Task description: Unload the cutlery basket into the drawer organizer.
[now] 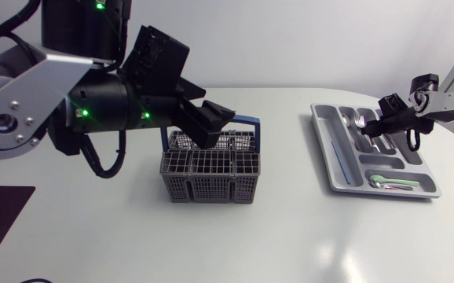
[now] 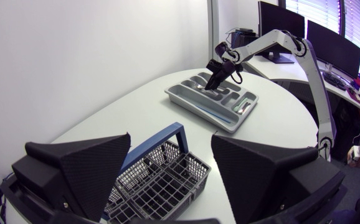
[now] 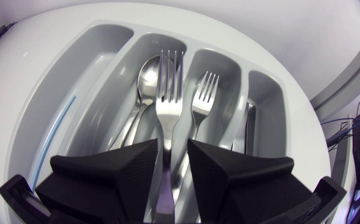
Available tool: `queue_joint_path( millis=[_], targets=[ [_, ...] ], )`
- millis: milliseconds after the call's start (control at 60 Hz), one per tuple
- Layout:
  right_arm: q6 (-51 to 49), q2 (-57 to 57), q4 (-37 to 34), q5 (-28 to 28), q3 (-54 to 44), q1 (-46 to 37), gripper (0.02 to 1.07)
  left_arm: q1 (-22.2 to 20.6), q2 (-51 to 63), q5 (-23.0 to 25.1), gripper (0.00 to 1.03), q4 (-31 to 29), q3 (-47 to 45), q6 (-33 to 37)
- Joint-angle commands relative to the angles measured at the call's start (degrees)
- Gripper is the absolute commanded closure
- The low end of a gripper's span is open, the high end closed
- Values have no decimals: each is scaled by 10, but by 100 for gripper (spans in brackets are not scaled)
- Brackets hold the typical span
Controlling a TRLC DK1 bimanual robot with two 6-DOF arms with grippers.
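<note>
One grey cutlery basket (image 1: 209, 174) stands mid-tabletop (image 1: 290, 236) under the left hand (image 1: 211, 122), whose fingers are spread wide and hold nothing. One organizer (image 3: 99, 68) holds spoons, one fork (image 3: 205, 99) and other cutlery; the right hand (image 3: 170, 165) pinches a second fork (image 3: 169, 87) above it

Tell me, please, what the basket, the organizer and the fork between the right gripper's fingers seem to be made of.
Basket: likely matte grey plastic, moulded grid walls. Organizer: probably grey plastic, rounded dividers, soft sheen. Fork: polished metal, perhaps steel, mirror-like reflections.
</note>
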Motion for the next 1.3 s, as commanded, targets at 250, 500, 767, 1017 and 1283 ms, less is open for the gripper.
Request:
queue_joint_path(
  millis=[250, 500, 767, 1017, 1283],
  targets=[
    [-10, 26, -7, 1, 11, -1, 93, 1, -12, 6, 5, -1, -8, 1],
    [-10, 29, -10, 2, 12, -2, 97, 1, -13, 6, 5, -2, -9, 1],
    [-6, 42, -17, 12, 33, -13, 97, -1, -13, 7, 5, -2, -9, 0],
    [0, 58, -19, 27, 46, -15, 97, -2, -17, 6, 5, -3, -9, 0],
    [2, 62, -22, 34, 46, -13, 97, -3, -17, 6, 5, -4, -8, -1]
  ],
)
